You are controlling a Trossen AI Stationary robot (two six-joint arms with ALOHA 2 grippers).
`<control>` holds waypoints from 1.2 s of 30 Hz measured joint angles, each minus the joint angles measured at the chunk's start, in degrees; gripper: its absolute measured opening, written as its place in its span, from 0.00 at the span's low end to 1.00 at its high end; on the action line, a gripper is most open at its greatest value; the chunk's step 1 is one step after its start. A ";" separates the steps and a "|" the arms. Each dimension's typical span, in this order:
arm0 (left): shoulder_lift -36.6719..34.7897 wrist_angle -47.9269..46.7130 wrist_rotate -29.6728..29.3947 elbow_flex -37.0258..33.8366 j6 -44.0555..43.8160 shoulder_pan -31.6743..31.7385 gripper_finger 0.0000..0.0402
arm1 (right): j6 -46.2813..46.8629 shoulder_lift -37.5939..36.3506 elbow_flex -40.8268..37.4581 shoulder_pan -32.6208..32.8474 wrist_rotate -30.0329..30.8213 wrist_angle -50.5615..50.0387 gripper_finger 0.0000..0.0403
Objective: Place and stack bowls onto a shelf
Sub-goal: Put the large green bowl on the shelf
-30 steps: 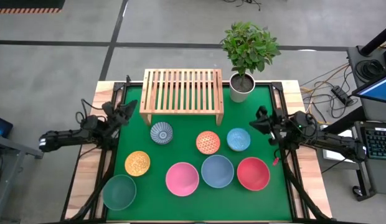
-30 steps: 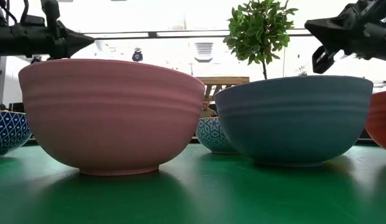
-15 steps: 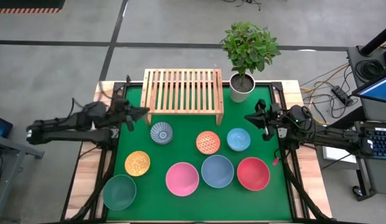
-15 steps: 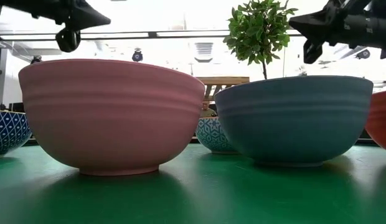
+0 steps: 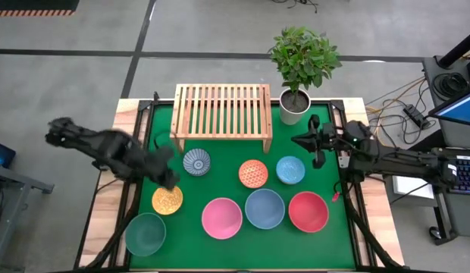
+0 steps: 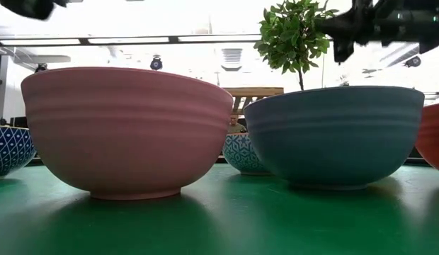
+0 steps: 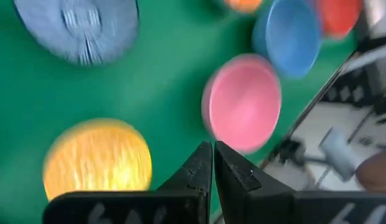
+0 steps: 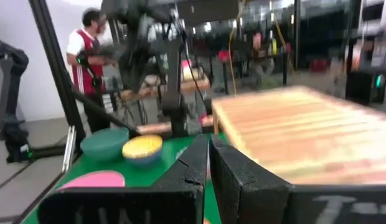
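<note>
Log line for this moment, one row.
left gripper shut, above yellow bowl | right gripper shut, near light blue bowl | shelf empty

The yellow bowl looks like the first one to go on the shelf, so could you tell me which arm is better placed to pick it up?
Left. Its gripper is moving high up near the yellow bowl, jaws shut. The right gripper is far across the table, by the light blue bowl.

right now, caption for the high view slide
Eight bowls on the green mat, shelf empty; left gripper shut near the yellow bowl, right gripper shut.
</note>
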 joint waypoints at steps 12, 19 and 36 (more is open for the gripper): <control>17.44 -1.41 4.66 3.68 -42.31 -26.41 0.00 | -5.06 -0.01 7.65 0.00 0.00 -12.53 0.02; 23.07 1.02 4.96 3.08 -48.90 -29.51 0.06 | -5.41 -0.01 7.65 0.00 -0.02 -12.09 0.02; 34.59 12.36 8.34 2.97 -49.85 -29.93 0.58 | -4.62 0.01 7.65 0.00 -0.25 -11.31 0.02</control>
